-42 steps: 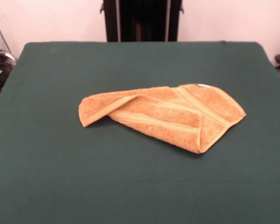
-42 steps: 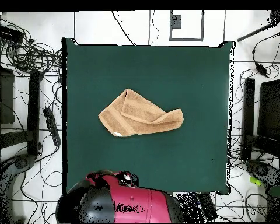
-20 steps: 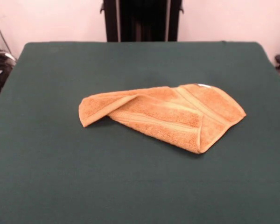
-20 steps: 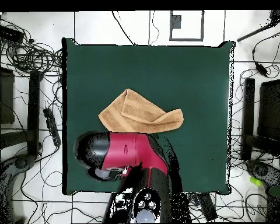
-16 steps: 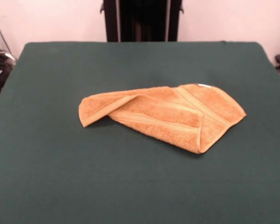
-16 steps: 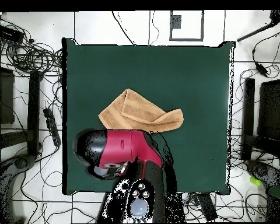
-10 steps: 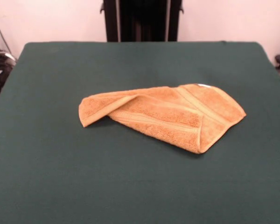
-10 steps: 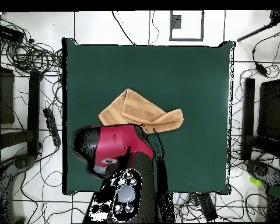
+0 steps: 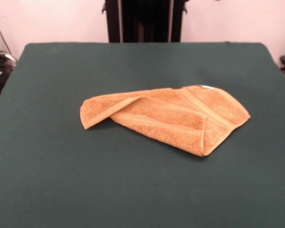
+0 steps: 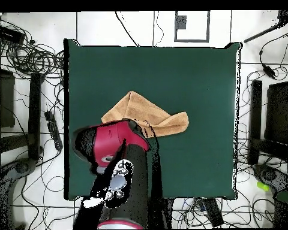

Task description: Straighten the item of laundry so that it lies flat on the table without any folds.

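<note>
The orange-tan towel (image 9: 166, 118) lies crumpled near the middle of the dark green table (image 9: 133, 190). Its left part is folded over in a long flap, and its right corner is doubled back, with the stripe bands showing. In the overhead view the towel (image 10: 149, 114) is partly covered at its lower left edge by the red and black arm (image 10: 110, 145), which reaches in from the bottom. The front view shows no arm over the towel. I cannot make out the gripper in either view.
The robot's black pedestal (image 9: 145, 21) stands at the table's far edge in the front view. Cables and dark equipment (image 10: 26, 120) lie on the floor round the table (image 10: 188, 72) in the overhead view.
In the overhead view the arm has swung in from the bottom edge over the table's lower left and now overlaps the towel's edge. The towel has not moved.
</note>
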`<state>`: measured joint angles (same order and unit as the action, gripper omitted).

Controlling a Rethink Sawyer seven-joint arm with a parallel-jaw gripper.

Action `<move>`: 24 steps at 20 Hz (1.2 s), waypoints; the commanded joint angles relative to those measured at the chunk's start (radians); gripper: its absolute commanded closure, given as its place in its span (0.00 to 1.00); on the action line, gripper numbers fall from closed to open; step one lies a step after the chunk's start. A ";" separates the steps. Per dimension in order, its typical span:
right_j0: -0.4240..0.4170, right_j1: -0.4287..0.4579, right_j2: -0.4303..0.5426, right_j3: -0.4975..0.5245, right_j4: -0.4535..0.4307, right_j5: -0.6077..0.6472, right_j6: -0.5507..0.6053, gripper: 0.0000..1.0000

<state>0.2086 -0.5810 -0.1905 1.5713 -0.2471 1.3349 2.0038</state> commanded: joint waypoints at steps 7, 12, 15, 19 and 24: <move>0.000 0.170 0.039 0.015 0.183 -0.096 0.337 1.00; 0.031 0.230 0.009 -0.004 0.214 -0.117 0.381 1.00; 0.043 0.250 -0.005 0.004 0.222 -0.139 0.385 1.00; 0.048 0.199 -0.024 0.121 0.217 -0.228 0.348 1.00; 0.019 0.282 -0.013 0.061 0.206 -0.291 0.336 1.00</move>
<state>0.2192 -0.3691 -0.2410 1.6016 -0.0878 1.1830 2.0865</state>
